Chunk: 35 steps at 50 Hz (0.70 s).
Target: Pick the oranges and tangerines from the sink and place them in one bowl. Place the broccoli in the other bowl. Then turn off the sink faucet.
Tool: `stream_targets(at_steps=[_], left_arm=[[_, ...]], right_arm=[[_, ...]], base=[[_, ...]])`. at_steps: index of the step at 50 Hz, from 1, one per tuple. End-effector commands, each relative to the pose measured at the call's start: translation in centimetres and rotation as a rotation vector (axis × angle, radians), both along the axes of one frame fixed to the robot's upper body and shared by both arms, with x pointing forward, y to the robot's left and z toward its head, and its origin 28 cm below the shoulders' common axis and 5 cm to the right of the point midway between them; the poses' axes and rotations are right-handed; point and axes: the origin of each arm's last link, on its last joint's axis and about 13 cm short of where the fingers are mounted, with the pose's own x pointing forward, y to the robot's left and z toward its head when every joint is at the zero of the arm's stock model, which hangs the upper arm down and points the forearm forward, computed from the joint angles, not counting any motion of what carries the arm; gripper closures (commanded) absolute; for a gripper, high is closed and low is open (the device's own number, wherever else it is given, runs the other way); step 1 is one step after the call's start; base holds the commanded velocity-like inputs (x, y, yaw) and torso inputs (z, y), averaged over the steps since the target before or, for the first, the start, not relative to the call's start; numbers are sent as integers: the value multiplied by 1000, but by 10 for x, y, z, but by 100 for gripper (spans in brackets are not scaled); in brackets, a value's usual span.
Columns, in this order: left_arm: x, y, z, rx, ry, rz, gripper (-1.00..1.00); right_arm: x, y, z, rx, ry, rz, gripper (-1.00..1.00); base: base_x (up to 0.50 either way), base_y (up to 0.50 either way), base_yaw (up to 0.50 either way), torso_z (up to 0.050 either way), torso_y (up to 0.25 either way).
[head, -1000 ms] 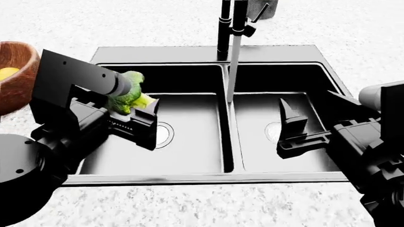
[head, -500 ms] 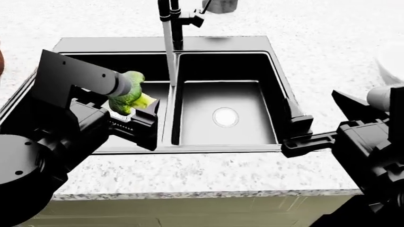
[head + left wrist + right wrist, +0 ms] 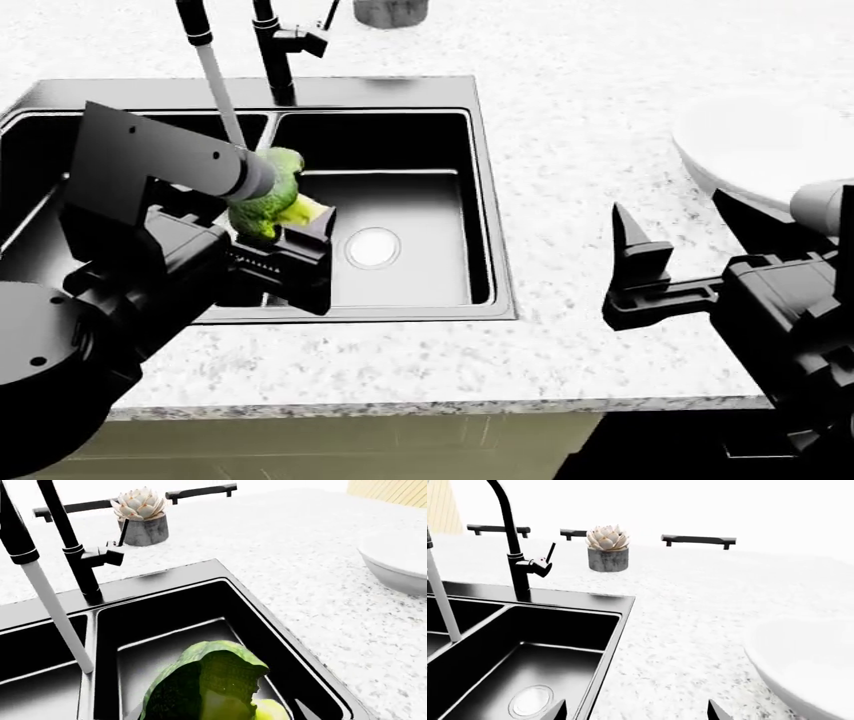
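A speckled white-grey counter (image 3: pixel 587 150) fills most of the view, its front edge rounded over pale cabinet fronts (image 3: pixel 334 440). Near the counter's back edge stands a small grey pot (image 3: pixel 608 559), round and rough-sided, holding a pale succulent (image 3: pixel 606 537) with pointed leaves tipped pink. Behind the counter, against a bright white background, three black bars (image 3: pixel 697 540) sit in a row. A strip of yellow slatted wall (image 3: pixel 393 490) shows at one corner.

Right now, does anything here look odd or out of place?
Only the faucet: a stream of water runs into the sink with nothing under it. The left gripper holds the broccoli above the basin.
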Motion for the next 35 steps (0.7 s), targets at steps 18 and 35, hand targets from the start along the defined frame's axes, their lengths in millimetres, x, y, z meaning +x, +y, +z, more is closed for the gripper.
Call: stream_targets(at_steps=[18,35], left_arm=[[1,1,1,-22,-3,12,100],[3,1,2,-29,-6,20,100]], right_arm=[[-2,0,4,-7,-8,-10,-100],[-2,-5,7,-6,-17,-34,-100]], base=[[-10,-500,0,1,0],[-10,-500,0,0,0]])
